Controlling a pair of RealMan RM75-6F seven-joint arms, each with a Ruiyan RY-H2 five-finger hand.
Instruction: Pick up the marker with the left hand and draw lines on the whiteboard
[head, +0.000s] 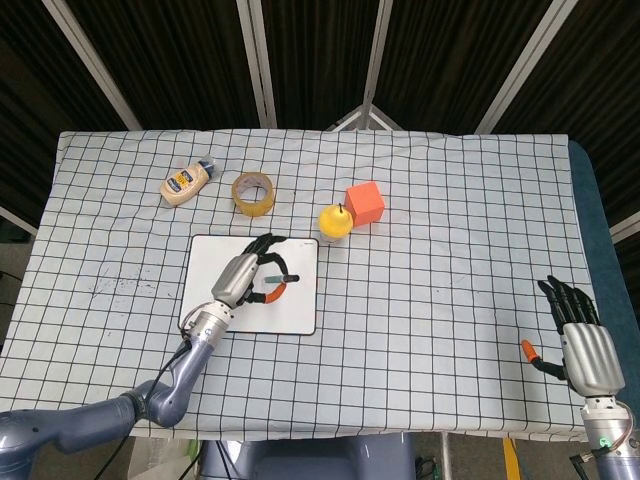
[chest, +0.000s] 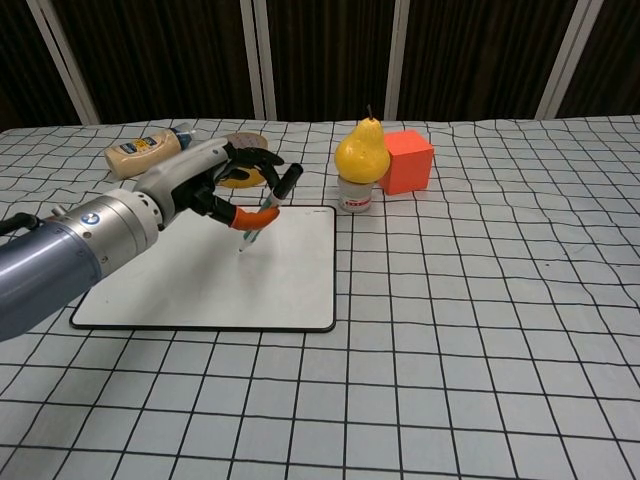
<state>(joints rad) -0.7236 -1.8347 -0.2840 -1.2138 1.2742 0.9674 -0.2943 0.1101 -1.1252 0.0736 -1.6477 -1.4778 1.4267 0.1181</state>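
While a squeeze bottle (head: 187, 182) and a tape roll (head: 253, 193) are lying in the upper left of the head view on the checkered desk (head: 440, 210), the left hand (head: 246, 277) is hovering over the whiteboard (head: 297, 308) left of centre, its fingers clamping the marker (chest: 270, 207). In the chest view the marker is tilting, cap end up and to the right, tip pointing down at the board; whether the tip is touching cannot be told. A yellow pear (head: 335, 221) and an orange cube (head: 365, 204) are sitting just right of the board's upper edge. In the lower right corner, the right hand (head: 582, 346) is hovering with fingers spread apart, holding nothing.
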